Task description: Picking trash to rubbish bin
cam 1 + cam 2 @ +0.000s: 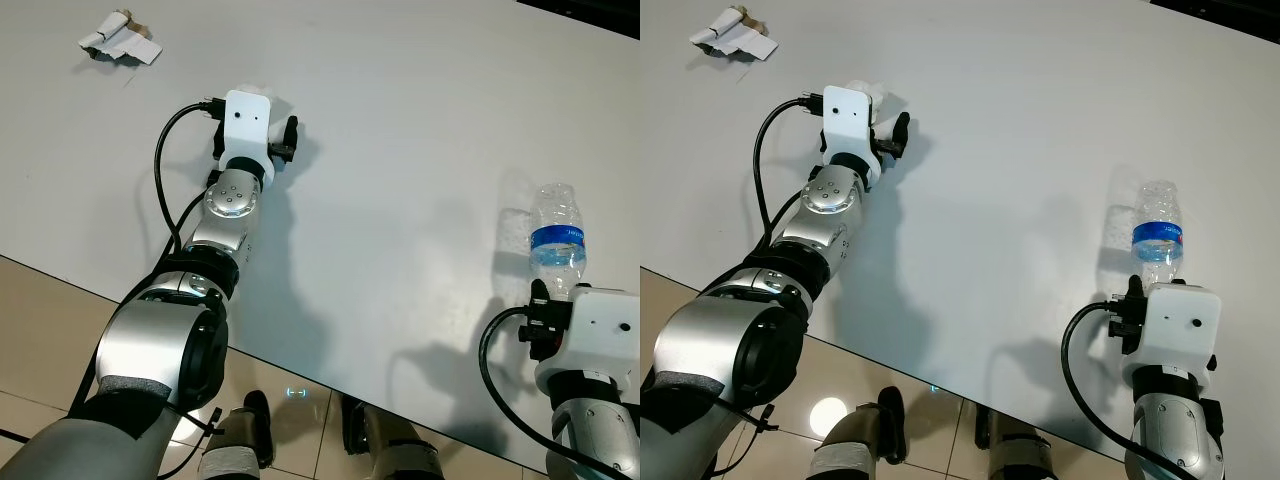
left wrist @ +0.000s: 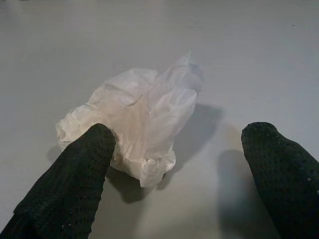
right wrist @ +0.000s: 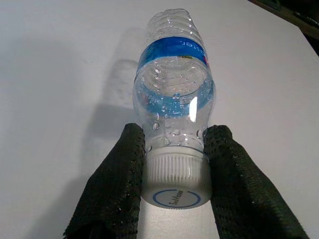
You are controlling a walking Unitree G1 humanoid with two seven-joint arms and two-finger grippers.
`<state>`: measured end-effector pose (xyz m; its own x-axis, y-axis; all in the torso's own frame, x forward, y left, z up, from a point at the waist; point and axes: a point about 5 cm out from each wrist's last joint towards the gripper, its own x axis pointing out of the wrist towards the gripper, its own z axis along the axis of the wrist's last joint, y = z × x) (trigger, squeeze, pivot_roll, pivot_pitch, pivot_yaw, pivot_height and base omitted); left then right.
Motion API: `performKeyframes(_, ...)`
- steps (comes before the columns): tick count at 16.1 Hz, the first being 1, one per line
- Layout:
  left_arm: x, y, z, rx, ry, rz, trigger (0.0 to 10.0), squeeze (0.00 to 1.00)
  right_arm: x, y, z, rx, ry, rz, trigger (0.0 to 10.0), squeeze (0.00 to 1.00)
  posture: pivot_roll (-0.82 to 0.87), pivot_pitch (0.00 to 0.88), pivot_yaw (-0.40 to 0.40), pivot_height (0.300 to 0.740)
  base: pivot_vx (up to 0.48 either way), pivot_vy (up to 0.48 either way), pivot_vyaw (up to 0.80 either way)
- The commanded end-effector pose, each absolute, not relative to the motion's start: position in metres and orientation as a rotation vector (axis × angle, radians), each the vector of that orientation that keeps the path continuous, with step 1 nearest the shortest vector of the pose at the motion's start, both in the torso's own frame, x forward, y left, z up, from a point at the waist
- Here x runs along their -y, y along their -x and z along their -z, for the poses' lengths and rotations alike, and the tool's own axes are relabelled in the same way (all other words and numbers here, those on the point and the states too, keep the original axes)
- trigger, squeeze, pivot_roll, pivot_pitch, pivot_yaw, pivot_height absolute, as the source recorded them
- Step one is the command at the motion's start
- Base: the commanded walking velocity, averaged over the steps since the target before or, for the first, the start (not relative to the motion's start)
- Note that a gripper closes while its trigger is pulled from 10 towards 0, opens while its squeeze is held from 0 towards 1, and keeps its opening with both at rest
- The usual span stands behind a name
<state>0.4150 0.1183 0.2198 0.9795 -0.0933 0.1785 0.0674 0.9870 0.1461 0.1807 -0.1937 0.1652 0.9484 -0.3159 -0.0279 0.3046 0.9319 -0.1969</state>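
Operator: State the left side.

Technician: The left gripper (image 2: 174, 164) stands released, fingers spread. The crumpled tissue (image 2: 137, 124) lies at its 12 o'clock on the table (image 1: 420, 130), nearer one finger.

Operator: The right side?

Technician: The right gripper (image 3: 174, 174) clamps the bottle (image 3: 174, 94) at the cap; the bottle's axis runs toward 12 o'clock.

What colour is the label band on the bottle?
Blue, around the clear plastic bottle; clearest in the right wrist view.

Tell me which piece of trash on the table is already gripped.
The clear plastic bottle: the right gripper clamps its cap. The crumpled tissue and torn paper scrap lie free.
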Motion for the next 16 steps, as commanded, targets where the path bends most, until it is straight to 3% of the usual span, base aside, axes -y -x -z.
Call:
performKeyframes(1,-0.118,-0.415,-0.212,0.143,-0.142,0.075,10.0,0.0,0.197,-0.176,-0.166,-0.068,0.205,0.332,10.0,0.0,-0.2,0.376,-0.067,0.74,0.0,0.0,0.0)
performKeyframes(8,-0.118,-0.415,-0.212,0.143,-0.142,0.075,10.0,0.0,0.197,-0.176,-0.166,-0.068,0.205,0.332,10.0,0.0,-0.2,0.376,-0.067,0.74,0.0,0.0,0.0)
performKeyframes(9,-0.129,-0.414,-0.204,0.11,-0.167,0.039,0.0,0.0,0.195,-0.175,-0.164,-0.08,0.213,0.317,10.0,0.0,-0.2,0.389,-0.091,0.74,0.0,0.0,0.0)
performKeyframes(10,-0.138,-0.412,-0.194,0.073,-0.192,0.014,0.0,0.0,0.194,-0.175,-0.163,-0.088,0.222,0.301,10.0,0.0,-0.2,0.389,-0.091,0.74,0.0,0.0,0.0)
performKeyframes(16,-0.139,-0.411,-0.191,0.065,-0.17,0.025,0.0,0.0,0.194,-0.176,-0.162,-0.088,0.227,0.297,10.0,0.0,-0.19,0.388,-0.09,0.74,0.0,0.0,0.0)
